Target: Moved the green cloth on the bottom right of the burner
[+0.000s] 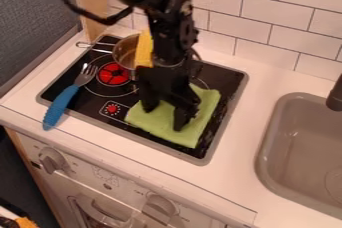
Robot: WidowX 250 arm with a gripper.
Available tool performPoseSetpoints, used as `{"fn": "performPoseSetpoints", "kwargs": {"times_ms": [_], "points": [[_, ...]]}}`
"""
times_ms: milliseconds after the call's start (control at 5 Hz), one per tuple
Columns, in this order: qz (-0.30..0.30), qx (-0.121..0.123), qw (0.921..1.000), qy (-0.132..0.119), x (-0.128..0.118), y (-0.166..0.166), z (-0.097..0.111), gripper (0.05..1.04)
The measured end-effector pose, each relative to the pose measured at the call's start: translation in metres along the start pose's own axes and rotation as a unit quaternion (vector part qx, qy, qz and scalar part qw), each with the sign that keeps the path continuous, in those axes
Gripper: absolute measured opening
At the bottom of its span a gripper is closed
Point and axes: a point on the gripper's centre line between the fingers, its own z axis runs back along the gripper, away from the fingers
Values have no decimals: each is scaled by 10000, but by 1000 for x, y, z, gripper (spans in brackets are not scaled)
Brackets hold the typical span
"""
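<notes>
The black gripper hangs over the green cloth, its two fingers spread apart, with the tips at or just above the cloth. The cloth lies fairly flat on the lower right part of the black burner top, reaching close to its front edge. Part of the cloth is hidden beneath the gripper, and whether the fingers touch it I cannot tell.
A metal pot stands at the back of the burner top beside a yellow object. At the left lies a fork with a blue handle. The grey sink is to the right.
</notes>
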Motion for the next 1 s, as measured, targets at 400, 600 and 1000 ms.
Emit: {"fn": "performPoseSetpoints", "kwargs": {"times_ms": [400,600,1000], "points": [[16,-183,9997,139,-13,-7,1,999],[98,-284,9995,80,-14,-3,14,999],[230,-342,9984,-395,-21,10,54,999]]}}
